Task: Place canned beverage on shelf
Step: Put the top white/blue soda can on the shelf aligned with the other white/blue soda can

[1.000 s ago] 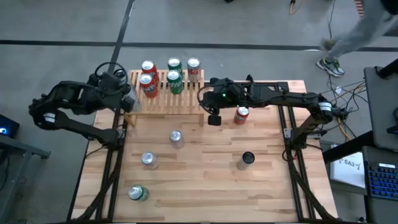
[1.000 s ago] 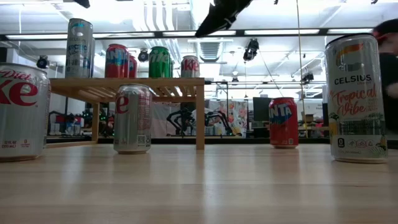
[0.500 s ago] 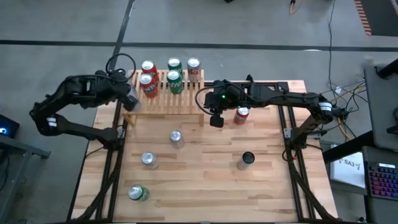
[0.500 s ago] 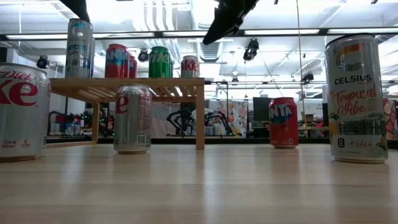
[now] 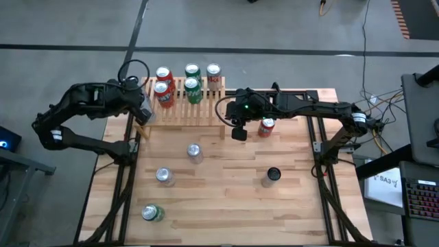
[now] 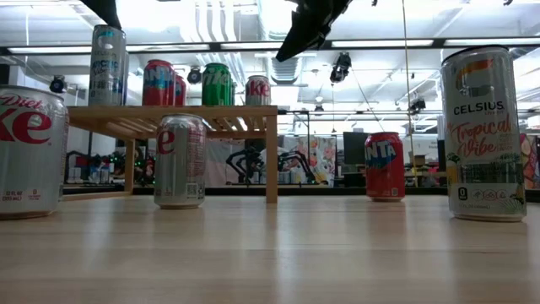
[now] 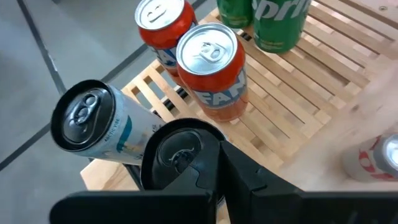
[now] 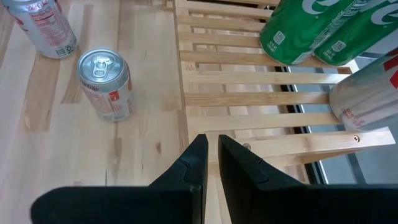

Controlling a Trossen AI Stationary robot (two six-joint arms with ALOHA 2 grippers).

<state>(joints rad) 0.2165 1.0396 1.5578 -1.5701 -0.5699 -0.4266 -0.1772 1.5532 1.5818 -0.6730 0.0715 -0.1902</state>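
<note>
The shelf [image 5: 199, 110], a low slatted wooden rack, stands at the table's far edge. On it stand two red cans [image 7: 211, 71], two green cans [image 5: 193, 89], a Coke can [image 5: 213, 72] and two tall black-topped cans [image 7: 93, 127] at its left end. My left gripper [image 5: 137, 103] is shut, above and just beside one of those tall cans, and holds nothing. My right gripper [image 8: 212, 155] is shut and hangs over the shelf's right near corner, touching nothing. A red Fanta can [image 5: 266, 127] stands on the table close to its right.
Four more cans stand on the table: two silver ones [image 5: 194, 152] [image 5: 163, 176], a green one [image 5: 152, 213] at the near left and a tall black-topped Celsius can [image 5: 273, 175] at the right. The middle of the shelf's near half [image 8: 249, 99] is bare slats.
My left gripper has tipped and come down a little, staying by the shelf's left end; it has kept still for the last half second. My right gripper has tipped a little in place. A person at the far right has left the view.
</note>
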